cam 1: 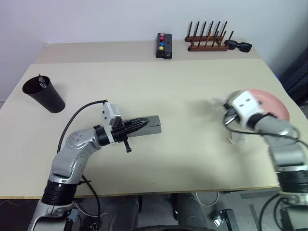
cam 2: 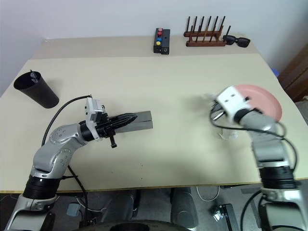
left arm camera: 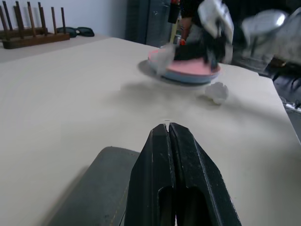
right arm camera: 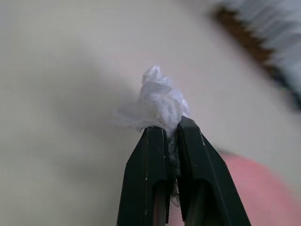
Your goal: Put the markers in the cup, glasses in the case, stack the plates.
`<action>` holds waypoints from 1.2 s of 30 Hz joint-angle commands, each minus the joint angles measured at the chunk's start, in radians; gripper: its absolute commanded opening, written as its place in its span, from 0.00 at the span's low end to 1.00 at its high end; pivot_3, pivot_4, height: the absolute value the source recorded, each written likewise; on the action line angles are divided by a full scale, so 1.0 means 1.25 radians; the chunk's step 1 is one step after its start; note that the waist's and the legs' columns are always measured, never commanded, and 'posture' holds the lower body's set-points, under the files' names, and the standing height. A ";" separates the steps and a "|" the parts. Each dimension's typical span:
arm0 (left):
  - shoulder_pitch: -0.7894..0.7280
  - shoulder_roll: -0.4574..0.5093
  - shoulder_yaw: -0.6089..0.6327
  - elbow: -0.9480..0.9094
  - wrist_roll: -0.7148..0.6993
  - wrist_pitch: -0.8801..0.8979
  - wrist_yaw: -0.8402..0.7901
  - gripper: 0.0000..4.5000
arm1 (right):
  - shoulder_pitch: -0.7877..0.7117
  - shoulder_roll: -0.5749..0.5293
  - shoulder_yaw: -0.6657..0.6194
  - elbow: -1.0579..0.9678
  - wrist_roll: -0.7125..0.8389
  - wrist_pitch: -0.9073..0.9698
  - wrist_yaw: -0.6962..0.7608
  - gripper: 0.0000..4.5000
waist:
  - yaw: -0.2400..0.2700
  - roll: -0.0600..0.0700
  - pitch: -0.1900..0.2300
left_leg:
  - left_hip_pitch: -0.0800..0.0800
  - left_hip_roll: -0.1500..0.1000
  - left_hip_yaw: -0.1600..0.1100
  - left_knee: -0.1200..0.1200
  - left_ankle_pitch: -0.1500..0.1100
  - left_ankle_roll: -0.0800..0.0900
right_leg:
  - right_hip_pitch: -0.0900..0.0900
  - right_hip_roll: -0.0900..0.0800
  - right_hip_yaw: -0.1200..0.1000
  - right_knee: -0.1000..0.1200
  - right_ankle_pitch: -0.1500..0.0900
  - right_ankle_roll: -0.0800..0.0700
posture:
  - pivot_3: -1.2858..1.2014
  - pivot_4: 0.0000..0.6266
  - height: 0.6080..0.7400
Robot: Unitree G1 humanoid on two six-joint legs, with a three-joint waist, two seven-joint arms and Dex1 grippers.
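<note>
Left end effector (left arm camera: pixel 167 126) shut, level; right end effector (right arm camera: pixel 171 123) pinched on white wad (right arm camera: pixel 159 103).

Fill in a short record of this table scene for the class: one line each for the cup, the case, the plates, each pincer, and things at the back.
cup: tall dark plastic cup near the table's left edge, slim items inside
case: grey rectangular felt case, closed, beside the left pincer
plates: salmon pink round plate stacked on light blue plate
left pincer: shut, empty
right pincer: shut on crumpled white tissue
back: wooden rack, black sunglasses, black button box
</note>
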State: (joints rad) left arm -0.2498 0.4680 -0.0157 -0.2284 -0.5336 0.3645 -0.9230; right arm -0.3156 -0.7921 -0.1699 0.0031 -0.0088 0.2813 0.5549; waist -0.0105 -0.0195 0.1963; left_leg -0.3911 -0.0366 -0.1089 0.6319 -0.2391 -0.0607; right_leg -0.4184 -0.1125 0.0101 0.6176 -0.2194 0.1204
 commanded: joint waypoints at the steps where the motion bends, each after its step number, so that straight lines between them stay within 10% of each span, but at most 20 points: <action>1: -0.016 -0.006 0.000 -0.003 -0.002 -0.011 -0.002 0.00 | 0.034 -0.040 -0.054 0.048 -0.016 0.002 -0.021 0.01 | -0.001 0.000 0.000 | 0.000 0.000 0.000 0.000 0.000 0.000 | 0.000 0.000 0.000 0.000 0.000 0.000 | 0.52 0.24 0.95; 6: -0.023 -0.010 -0.010 0.002 0.001 -0.012 -0.009 0.00 | 0.072 -0.067 -0.077 0.109 -0.007 0.005 -0.010 0.01 | -0.006 0.001 0.000 | 0.000 0.000 0.001 0.000 0.000 0.000 | 0.001 0.000 0.000 0.000 0.000 0.000 | 0.52 0.24 0.95; 16: -0.041 -0.021 -0.032 0.010 -0.003 0.001 -0.018 0.00 | 0.107 -0.058 -0.113 0.070 0.008 0.007 -0.027 0.99 | -0.001 0.001 0.000 | 0.001 0.000 0.001 0.000 0.000 0.000 | 0.001 0.000 0.000 0.000 0.000 0.000 | 0.52 0.24 0.95; 36: -0.091 -0.035 -0.062 0.046 -0.003 0.006 -0.046 0.00 | 0.418 0.000 -0.155 -0.247 0.232 0.103 0.148 0.99 | -0.002 0.001 0.000 | 0.003 0.000 0.000 0.001 -0.001 0.001 | 0.005 0.000 0.000 -0.002 0.000 0.000 | 0.52 0.24 0.95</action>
State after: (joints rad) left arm -0.3548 0.4230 -0.1007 -0.1491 -0.5324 0.3687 -0.9783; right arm 0.2214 -0.8013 -0.3625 -0.3063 0.2969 0.4162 0.7608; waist -0.0124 -0.0178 0.1959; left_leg -0.3877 -0.0363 -0.1092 0.6329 -0.2400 -0.0591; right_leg -0.4127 -0.1125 0.0096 0.6153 -0.2199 0.1207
